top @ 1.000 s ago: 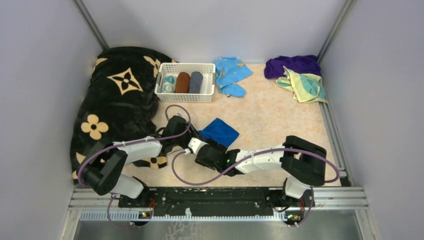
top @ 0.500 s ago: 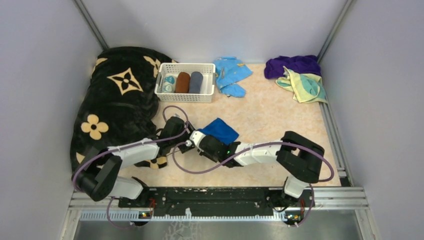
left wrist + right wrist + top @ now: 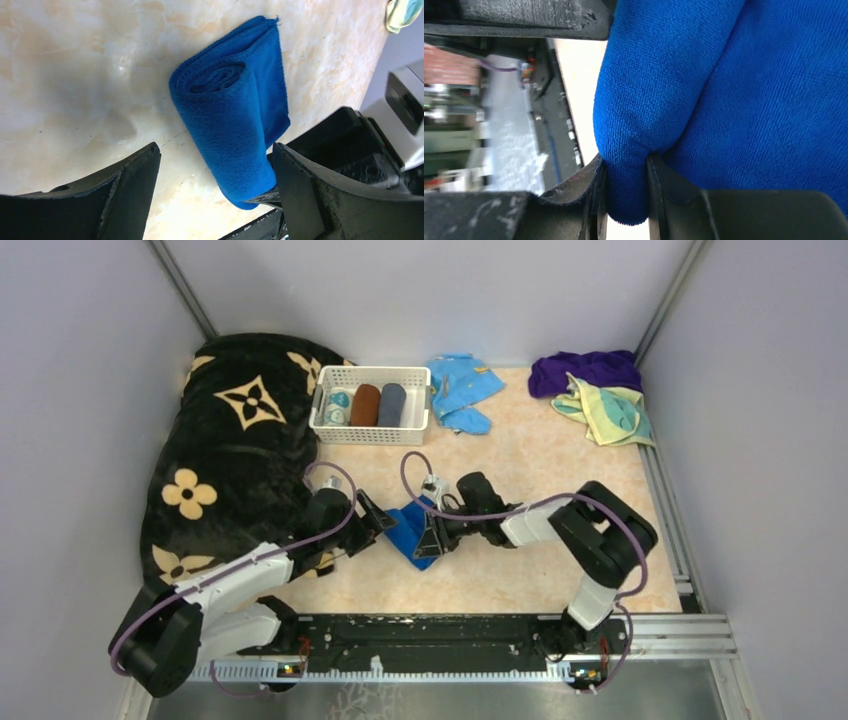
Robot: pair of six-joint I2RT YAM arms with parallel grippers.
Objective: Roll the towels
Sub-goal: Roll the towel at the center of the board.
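The royal blue towel (image 3: 408, 527) lies loosely rolled on the marbled table near the front centre. In the left wrist view the roll (image 3: 232, 110) shows its spiral end, and my left gripper (image 3: 216, 167) stands wide open around its near end, holding nothing. My right gripper (image 3: 626, 195) is shut on a fold at the edge of the blue towel (image 3: 724, 90); from above it (image 3: 432, 536) sits at the roll's right side. My left gripper (image 3: 383, 523) is just left of the roll. The purple towel (image 3: 585, 370) and pale yellow towel (image 3: 610, 412) lie crumpled at the back right.
A white basket (image 3: 370, 432) at the back centre holds several rolled cloths. A light blue cloth (image 3: 462, 388) lies to its right. A black blanket with tan flowers (image 3: 235, 440) fills the left side. Grey walls close in on three sides.
The right arm swung round to the towel's right side and its gripper shut on a fold. The left gripper opened wider and drew back left. The blue towel shifted nearer and is more rolled.
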